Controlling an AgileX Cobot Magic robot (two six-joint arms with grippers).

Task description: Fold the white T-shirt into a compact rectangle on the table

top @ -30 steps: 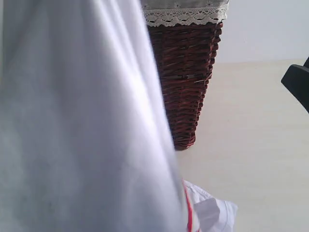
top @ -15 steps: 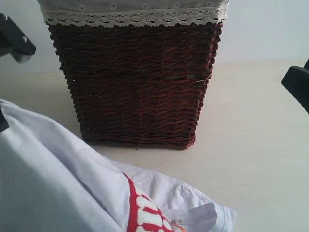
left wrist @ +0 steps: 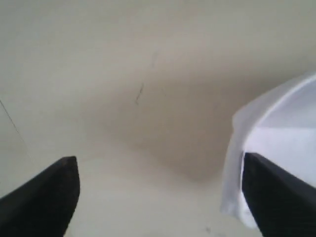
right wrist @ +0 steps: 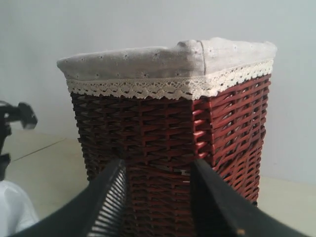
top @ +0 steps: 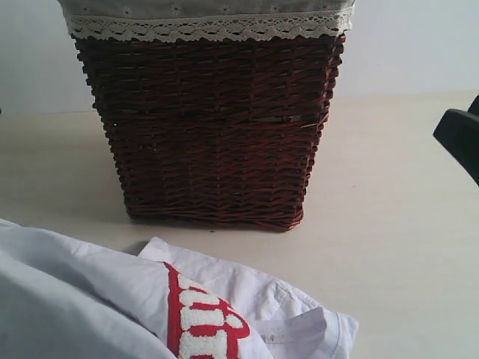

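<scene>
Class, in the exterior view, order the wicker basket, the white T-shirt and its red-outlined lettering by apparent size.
1. wicker basket, largest.
2. white T-shirt, cropped by the frame and nearer the camera, so its true size is unsure.
3. red-outlined lettering, smallest.

Red-edged lettering [top: 200, 320] on the white T-shirt [top: 82, 284] cannot be read.

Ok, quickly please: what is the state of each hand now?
Left hand: open, holding nothing.
Right hand: open, holding nothing.

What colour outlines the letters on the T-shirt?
Red, around the white letters; the exterior view shows it best.
</scene>
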